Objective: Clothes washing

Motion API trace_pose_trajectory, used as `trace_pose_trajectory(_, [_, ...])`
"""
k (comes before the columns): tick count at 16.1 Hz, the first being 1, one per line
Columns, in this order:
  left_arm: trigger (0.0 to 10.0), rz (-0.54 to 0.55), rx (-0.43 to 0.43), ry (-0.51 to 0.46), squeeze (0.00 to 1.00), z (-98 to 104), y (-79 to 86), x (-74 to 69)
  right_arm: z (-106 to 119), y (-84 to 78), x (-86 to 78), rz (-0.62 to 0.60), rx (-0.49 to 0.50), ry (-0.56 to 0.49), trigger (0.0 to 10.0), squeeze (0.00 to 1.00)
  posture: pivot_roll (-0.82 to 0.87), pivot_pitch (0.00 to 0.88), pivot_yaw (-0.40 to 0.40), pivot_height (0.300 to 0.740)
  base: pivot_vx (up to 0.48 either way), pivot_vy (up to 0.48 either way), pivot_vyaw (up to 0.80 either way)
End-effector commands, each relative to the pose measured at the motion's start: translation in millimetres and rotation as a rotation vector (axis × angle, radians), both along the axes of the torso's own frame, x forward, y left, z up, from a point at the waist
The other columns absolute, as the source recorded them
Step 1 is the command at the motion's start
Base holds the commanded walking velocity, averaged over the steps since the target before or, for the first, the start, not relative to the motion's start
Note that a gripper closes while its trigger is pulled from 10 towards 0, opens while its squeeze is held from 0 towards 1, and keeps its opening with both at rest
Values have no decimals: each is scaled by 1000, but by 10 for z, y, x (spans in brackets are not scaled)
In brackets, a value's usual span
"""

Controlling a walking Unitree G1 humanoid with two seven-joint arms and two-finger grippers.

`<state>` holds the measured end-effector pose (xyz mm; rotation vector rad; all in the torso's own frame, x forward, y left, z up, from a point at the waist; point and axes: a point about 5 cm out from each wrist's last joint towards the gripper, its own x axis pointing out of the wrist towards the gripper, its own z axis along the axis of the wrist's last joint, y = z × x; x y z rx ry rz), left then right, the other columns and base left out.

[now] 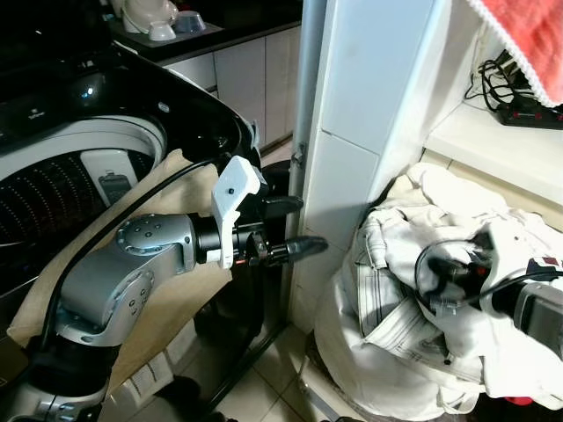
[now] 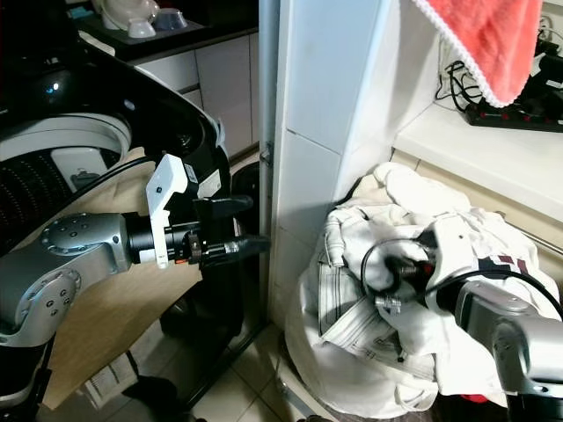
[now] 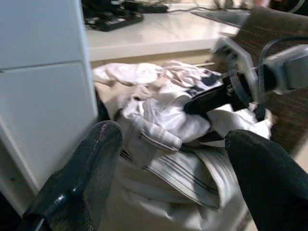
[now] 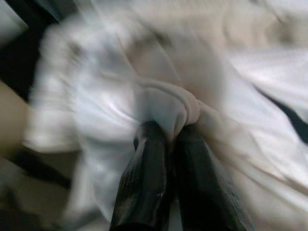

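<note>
Laundry (image 1: 413,290) is heaped in a pale, overfull bundle on the floor to the robot's right, tucked against the white tiled pillar (image 1: 352,132) and below the white desk (image 1: 501,141). A fold of white cloth (image 4: 168,103) is being pinched by the right tool (image 4: 166,144), its black fingers (image 4: 144,178) pressed together on the bunched fabric at the top of the heap. The left tool (image 1: 286,229) is held out level in front of the pillar, fingers spread and empty, aimed across at the pile. The washing machine (image 1: 79,167) stands well to the left, drum mouth facing up. So the load lies right of the machine, with the pillar between, and the right arm is clearly the nearer one. No real long axis can be read in the heap; it is a rounded mound. A lift up and then a long carry leftward looks to be called for.
</note>
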<state>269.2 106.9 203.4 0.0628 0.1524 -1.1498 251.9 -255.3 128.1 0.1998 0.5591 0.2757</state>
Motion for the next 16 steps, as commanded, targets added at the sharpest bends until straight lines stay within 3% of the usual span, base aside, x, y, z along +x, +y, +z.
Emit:
trace_pose_trajectory(1, [10000,58,-6,-31,0,40,31,71,304,72,61,59,76,-122,0,0,-90,0,7,740,0,0,0])
trace_pose_trajectory(3, [10000,128,-50,-62,0,106,31,149,624,214,95,159,158,-236,0,0,-93,0,5,740,0,0,0])
trace_pose_trajectory(7, [10000,242,-140,-170,0,285,-9,289,1241,494,184,310,227,-432,0,0,-95,0,-2,740,0,0,0])
trace_pose_trajectory(9, [10000,242,-243,-201,0,426,-106,308,1693,663,197,400,375,-585,0,0,-93,0,-11,740,0,0,0])
trace_pose_trajectory(11, [10000,216,-351,-219,0,558,-228,296,1937,769,175,473,452,-650,0,0,-92,0,-16,740,0,0,0])
trace_pose_trajectory(14, [10000,105,-544,-158,0,712,-480,201,1988,958,175,549,482,-627,0,0,-98,0,-19,740,0,0,0])
trace_pose_trajectory(16, [10000,23,-617,-109,0,739,-563,101,1912,997,183,542,466,-572,0,0,-95,0,-23,740,0,0,0])
